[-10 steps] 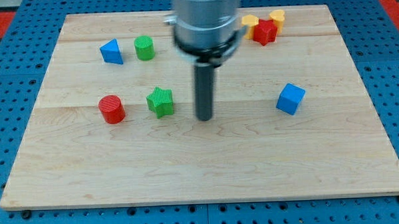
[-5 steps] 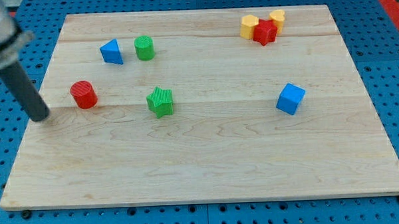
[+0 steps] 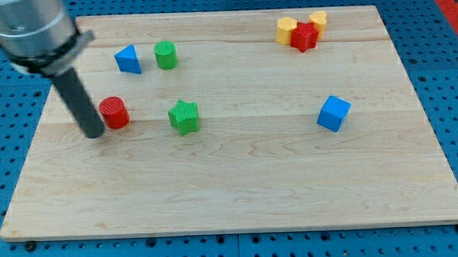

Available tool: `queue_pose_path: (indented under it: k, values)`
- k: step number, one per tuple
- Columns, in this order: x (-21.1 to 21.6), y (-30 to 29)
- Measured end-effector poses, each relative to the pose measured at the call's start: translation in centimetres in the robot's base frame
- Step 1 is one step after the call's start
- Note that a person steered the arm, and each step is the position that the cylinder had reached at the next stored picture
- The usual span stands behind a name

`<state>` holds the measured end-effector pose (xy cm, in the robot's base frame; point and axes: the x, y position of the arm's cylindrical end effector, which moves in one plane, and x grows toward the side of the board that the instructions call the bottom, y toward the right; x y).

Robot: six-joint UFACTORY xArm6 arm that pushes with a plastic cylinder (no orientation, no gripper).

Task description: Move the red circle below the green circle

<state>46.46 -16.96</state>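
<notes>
The red circle (image 3: 115,113) lies on the left part of the wooden board (image 3: 238,181). The green circle (image 3: 165,54) stands near the view's top, up and to the right of the red circle. My tip (image 3: 94,134) rests on the board just left of and slightly below the red circle, close against it. The rod rises toward the view's top left.
A blue triangle (image 3: 127,59) sits just left of the green circle. A green star (image 3: 184,116) lies right of the red circle. A blue cube (image 3: 333,113) is at the right. A red star (image 3: 304,36) and two yellow blocks (image 3: 286,27) cluster at the top right.
My tip moved from the board's middle to its left edge, then came right against the red circle. The red circle went left, then back right a little.
</notes>
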Motion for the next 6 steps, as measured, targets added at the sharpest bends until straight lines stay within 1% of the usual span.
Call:
queue_pose_path:
  k: [1, 2, 3, 4, 5, 6]
  values:
    - [-3.5, 2.1]
    - [-4.4, 0.5]
    - [-4.1, -4.4]
    - [-6.0, -3.1]
    - [-7.0, 2.8]
    - [-8.7, 1.1]
